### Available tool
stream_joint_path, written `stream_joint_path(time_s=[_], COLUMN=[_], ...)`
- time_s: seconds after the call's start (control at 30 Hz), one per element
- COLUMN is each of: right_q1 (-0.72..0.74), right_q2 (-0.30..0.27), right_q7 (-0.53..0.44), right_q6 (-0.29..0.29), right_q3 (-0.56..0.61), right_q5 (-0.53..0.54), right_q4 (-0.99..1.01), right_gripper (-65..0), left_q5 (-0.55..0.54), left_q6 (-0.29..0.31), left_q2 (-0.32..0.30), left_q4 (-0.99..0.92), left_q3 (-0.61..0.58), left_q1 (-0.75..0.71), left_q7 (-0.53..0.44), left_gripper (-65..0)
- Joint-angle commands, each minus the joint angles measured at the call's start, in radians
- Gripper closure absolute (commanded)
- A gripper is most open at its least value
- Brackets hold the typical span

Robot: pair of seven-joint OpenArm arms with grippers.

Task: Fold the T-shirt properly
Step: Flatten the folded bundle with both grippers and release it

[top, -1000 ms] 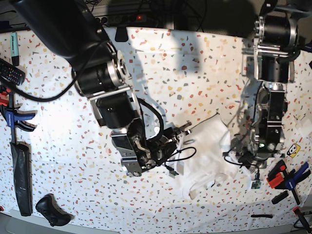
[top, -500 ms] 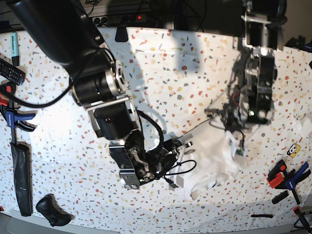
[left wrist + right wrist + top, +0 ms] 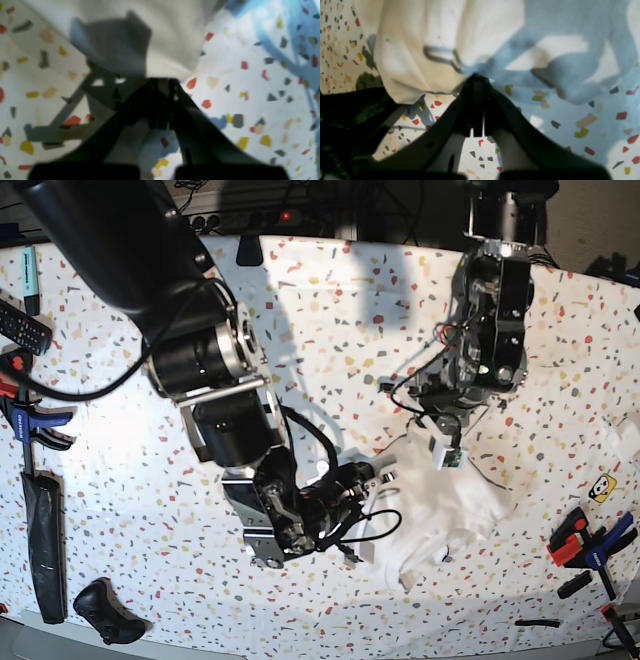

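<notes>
The white T-shirt [image 3: 445, 505] lies crumpled on the speckled table [image 3: 330, 310], right of centre. My left gripper [image 3: 437, 435] is shut on an upper fold of the shirt and lifts it. In the left wrist view the closed fingertips [image 3: 163, 83] pinch the cloth [image 3: 165, 37], which hangs away from them. My right gripper [image 3: 378, 477] is shut on the shirt's left edge, low over the table. In the right wrist view the closed tips [image 3: 476, 78] hold the cloth [image 3: 420, 50] at its hem.
Blue and orange clamps [image 3: 592, 545] lie at the right edge, with a yellow sticker [image 3: 600, 490] near them. At the left edge are a blue clamp [image 3: 30, 425], a remote [image 3: 22, 328], a marker [image 3: 28, 275] and a black controller [image 3: 105, 612].
My left arm has swung from the lower right up and to the left, pulling a fold of the shirt with it. My right gripper has stayed put on the shirt's left edge.
</notes>
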State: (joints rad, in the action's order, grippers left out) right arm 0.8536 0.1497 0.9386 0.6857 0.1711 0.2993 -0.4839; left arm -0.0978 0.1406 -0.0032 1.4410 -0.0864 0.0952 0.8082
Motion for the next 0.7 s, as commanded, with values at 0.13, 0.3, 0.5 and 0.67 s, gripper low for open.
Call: stream_joint_path(time_s=[0.13,0.3,0.5,0.67], right_q1=[0.050,0.050,0.049,0.050], right_q2=[0.007,0.007,0.007,0.007], right_q7=[0.030,0.094,0.134,0.146], right_q6=[0.012,0.012,0.012,0.012], right_q3=[-0.001,-0.001,-0.001,-0.001], right_q5=[0.052,0.053,0.053,0.079], right_q4=[-0.016,-0.016,-0.016,-0.016], right_gripper=[0.0,0.0,0.0,0.0], left_q5=[0.040,0.151,0.114,0.109], left_q6=[0.005,-0.063,-0.070,-0.074], left_q2=[0.000,-0.013,-0.060,-0.082], left_q4=[-0.056,-0.061,-0.061,-0.061], left_q3=[0.000,0.001,0.002,0.002], left_q1=[0.039,0.088,0.176,0.222], left_q7=[-0.124,-0.134,-0.172,-0.123], left_gripper=[0.0,0.0,0.0,0.0])
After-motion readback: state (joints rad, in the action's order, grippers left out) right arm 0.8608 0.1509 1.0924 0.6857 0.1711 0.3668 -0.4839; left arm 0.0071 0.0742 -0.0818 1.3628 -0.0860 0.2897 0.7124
